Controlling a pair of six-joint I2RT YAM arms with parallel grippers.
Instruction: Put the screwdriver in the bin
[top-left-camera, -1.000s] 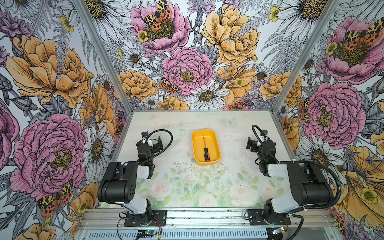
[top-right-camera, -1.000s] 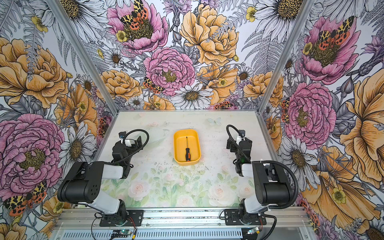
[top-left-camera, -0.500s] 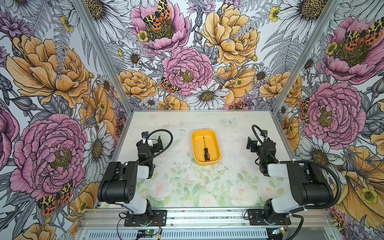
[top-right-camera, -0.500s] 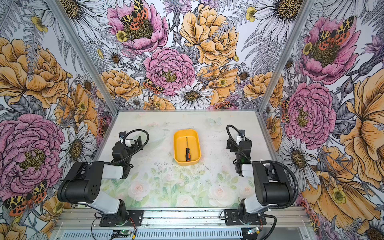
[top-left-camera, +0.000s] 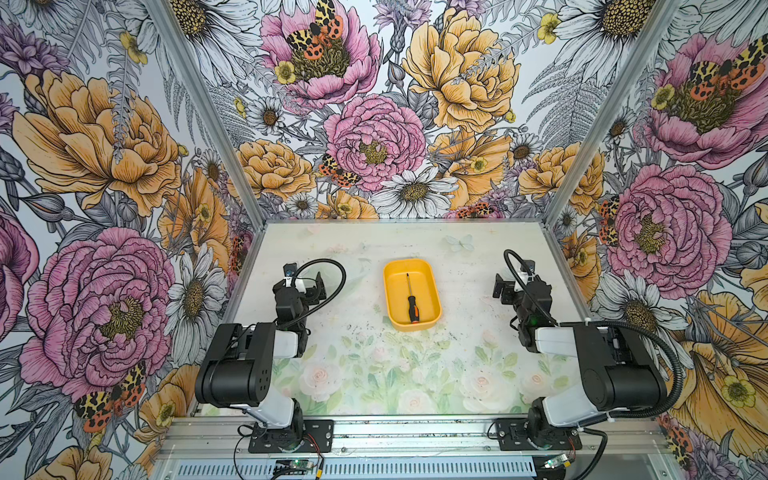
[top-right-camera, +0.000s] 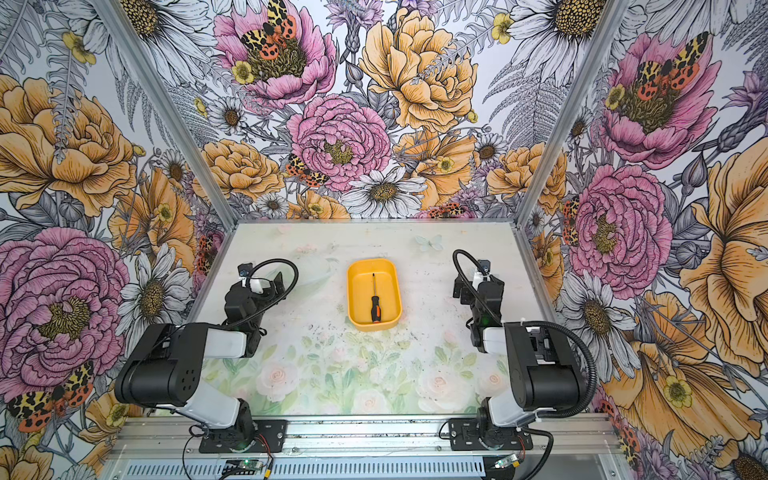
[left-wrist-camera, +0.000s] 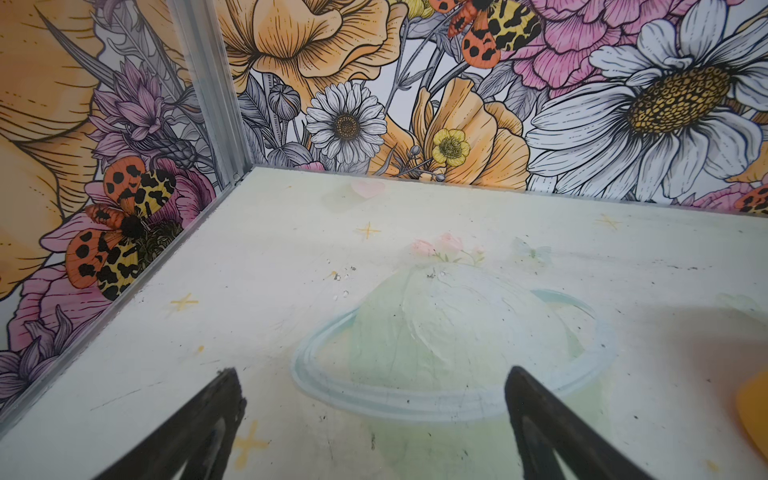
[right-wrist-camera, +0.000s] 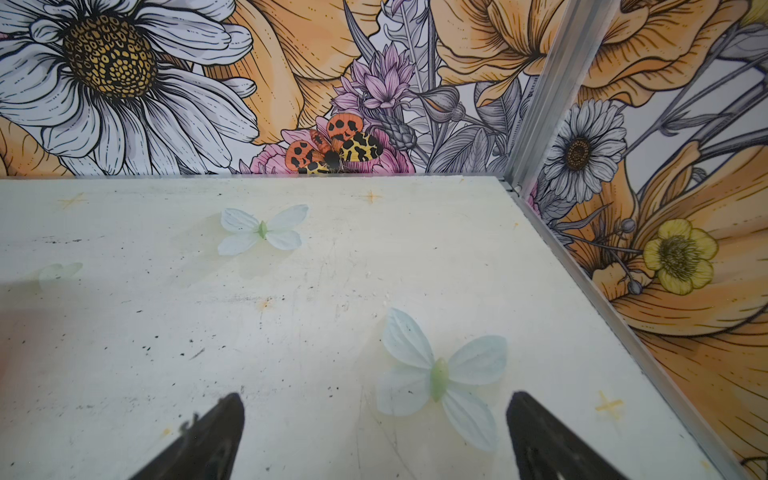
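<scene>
**1. Task item.** The screwdriver (top-left-camera: 410, 298) lies flat on the floor of the yellow-orange bin (top-left-camera: 427, 286), as both top views show. The shaft points toward the back wall and the black/orange handle toward the near end. It lies approx. along the bin's long axis, which is the only direction with room for its full length. Whether the handle end touches the near bin wall cannot be told.

**2. Bin.** It sits on the table (top-left-camera: 374, 365), roughly midway between my 2 arms.

**3. Left pincer** (left-wrist-camera: 372, 371). The jaws are spread wide with nothing between them, over bare table. It is well apart from the bin, and only an orange edge of the bin shows in the left wrist view.

**4. Right pincer** (right-wrist-camera: 375, 395). The jaws are spread wide and empty, with only printed table surface below. It is well apart from the bin on the opposite side.

**5. Assessment.** The task appears complete: the screwdriver is contained and free of any grip. I judge both arms to be folded back to the sides so that neither link nor cable can knock the bin, and so the view of the bin is unobstructed. No further move appears req'd. The main risk would be an unneeded sweep across the centre, which could shift the light bin.
</scene>
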